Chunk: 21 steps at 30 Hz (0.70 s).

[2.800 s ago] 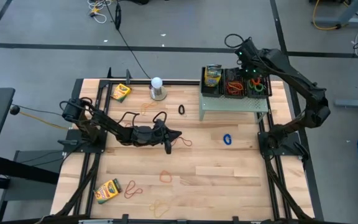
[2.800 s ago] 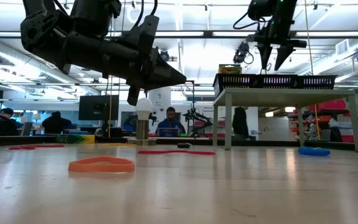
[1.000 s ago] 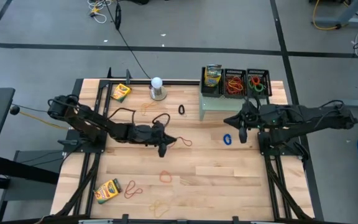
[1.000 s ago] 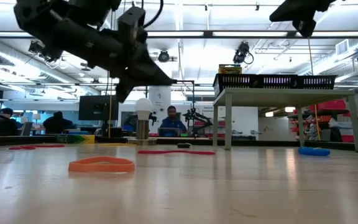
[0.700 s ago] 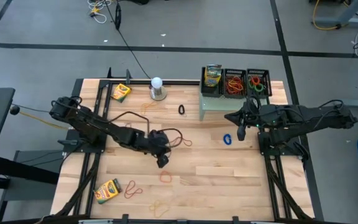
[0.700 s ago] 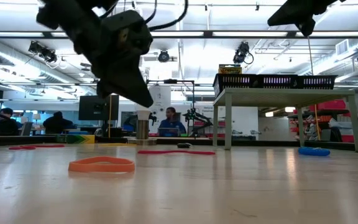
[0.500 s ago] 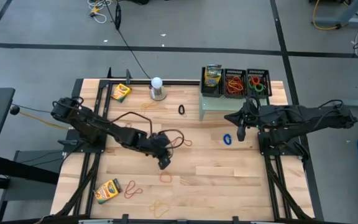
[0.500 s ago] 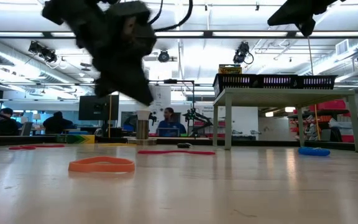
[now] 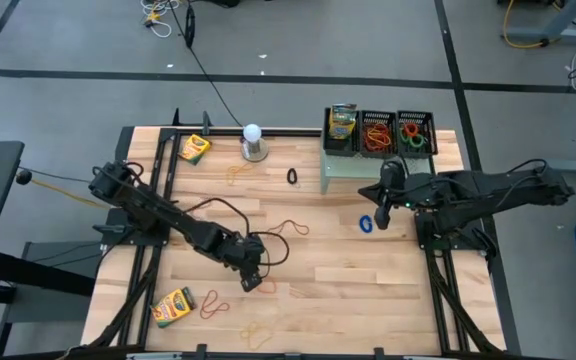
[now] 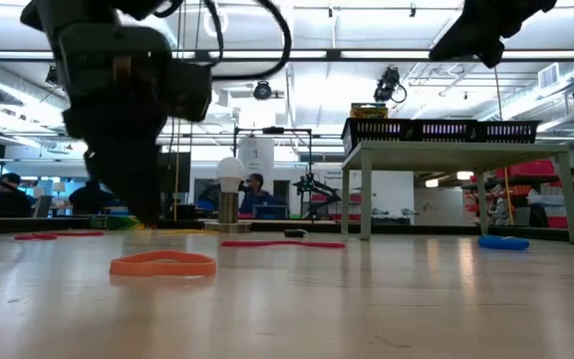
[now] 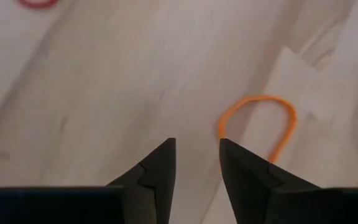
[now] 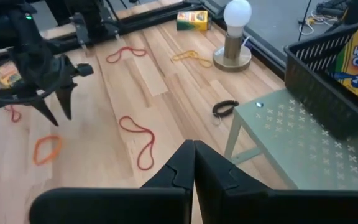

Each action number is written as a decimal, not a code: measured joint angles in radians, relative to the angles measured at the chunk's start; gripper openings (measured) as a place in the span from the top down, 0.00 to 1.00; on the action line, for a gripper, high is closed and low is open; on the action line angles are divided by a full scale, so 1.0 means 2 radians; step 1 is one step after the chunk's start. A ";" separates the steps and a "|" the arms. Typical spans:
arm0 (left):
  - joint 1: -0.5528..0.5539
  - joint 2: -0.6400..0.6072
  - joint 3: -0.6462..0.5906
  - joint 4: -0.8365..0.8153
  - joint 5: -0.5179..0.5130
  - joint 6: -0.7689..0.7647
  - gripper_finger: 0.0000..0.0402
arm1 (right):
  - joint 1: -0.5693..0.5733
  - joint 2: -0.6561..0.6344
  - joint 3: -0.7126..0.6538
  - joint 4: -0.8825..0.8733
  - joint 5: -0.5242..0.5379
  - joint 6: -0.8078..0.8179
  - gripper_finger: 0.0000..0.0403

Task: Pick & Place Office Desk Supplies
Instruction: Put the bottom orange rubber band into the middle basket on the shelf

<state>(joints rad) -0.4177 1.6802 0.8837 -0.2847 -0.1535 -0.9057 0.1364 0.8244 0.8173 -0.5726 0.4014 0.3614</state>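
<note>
Having swung down to lower centre, the left end effector (image 9: pixel 251 281) now spreads beside the orange rubber band (image 9: pixel 267 287), readying a pick.

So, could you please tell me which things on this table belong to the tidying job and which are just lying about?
Job:
orange rubber band
blue rubber band
crayon boxes
black mesh baskets

Lying about:
white ball on metal base
pale green riser
</note>
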 joint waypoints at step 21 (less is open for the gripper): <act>-0.023 0.074 0.051 -0.007 -0.028 -0.076 0.71 | 0.001 0.036 0.000 0.000 -0.004 0.010 0.97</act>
<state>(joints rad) -0.4637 1.8288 0.9850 -0.2983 -0.2095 -1.0581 0.1390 0.8969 0.8173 -0.5728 0.3933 0.3813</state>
